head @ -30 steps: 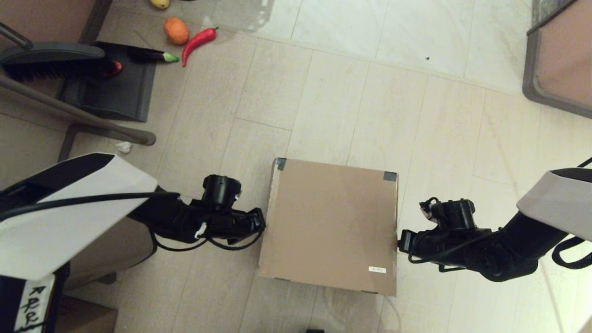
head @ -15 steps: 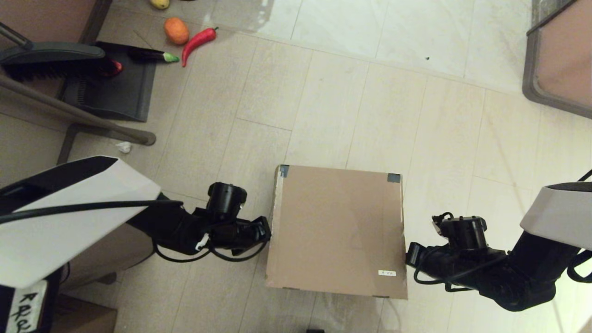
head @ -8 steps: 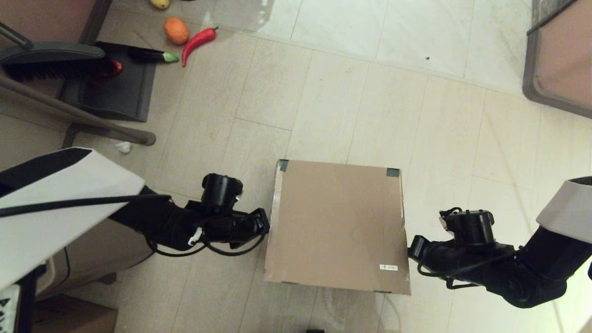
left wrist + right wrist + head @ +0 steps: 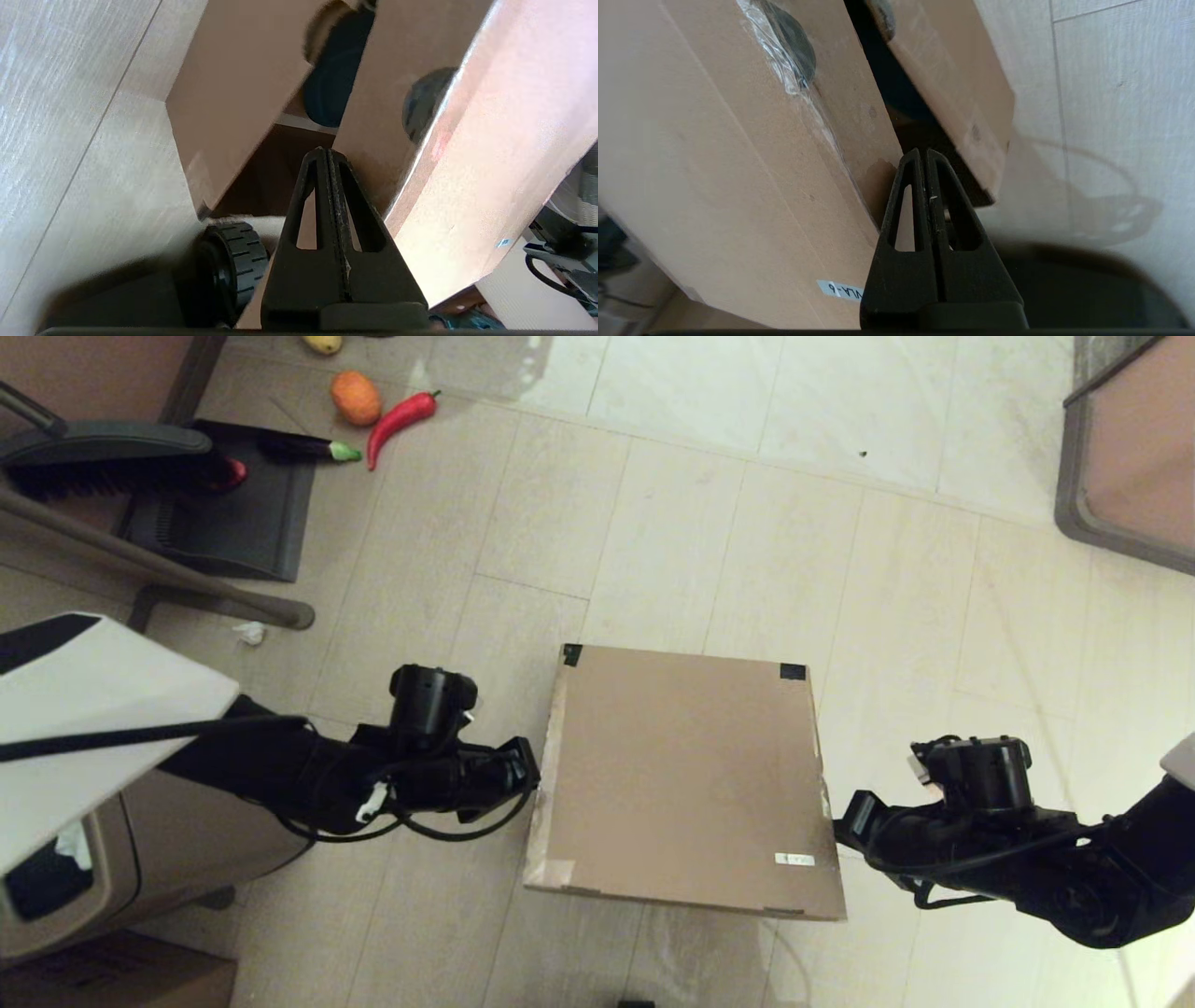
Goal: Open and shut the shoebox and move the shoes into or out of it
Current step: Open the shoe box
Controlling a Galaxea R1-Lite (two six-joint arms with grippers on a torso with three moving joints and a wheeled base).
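Note:
The brown shoebox (image 4: 686, 775) stands on the floor between my arms, with dark tape patches (image 4: 571, 654) at its far corners and a white label (image 4: 794, 860) near the front right. My left gripper (image 4: 532, 775) is shut, its tip against the lid's left edge. My right gripper (image 4: 840, 826) is shut at the lid's right edge. In the left wrist view the gripper (image 4: 327, 151) pokes into a gap between the raised lid (image 4: 490, 140) and the box wall (image 4: 233, 93). A dark navy shoe (image 4: 331, 84) shows inside. The right wrist view shows the same gap beside the gripper (image 4: 923, 151).
A tan bin (image 4: 140, 859) and a darker carton (image 4: 121, 980) sit under my left arm. Far left lie a dustpan (image 4: 224, 513), a brush (image 4: 103, 453), an eggplant (image 4: 299, 448), a chili (image 4: 401, 420) and an orange (image 4: 356, 398). Framed furniture (image 4: 1130, 457) stands at the far right.
The lid has come up at its near edge and looks larger. My left arm has risen beside it. My right gripper has risen with the lid's edge.

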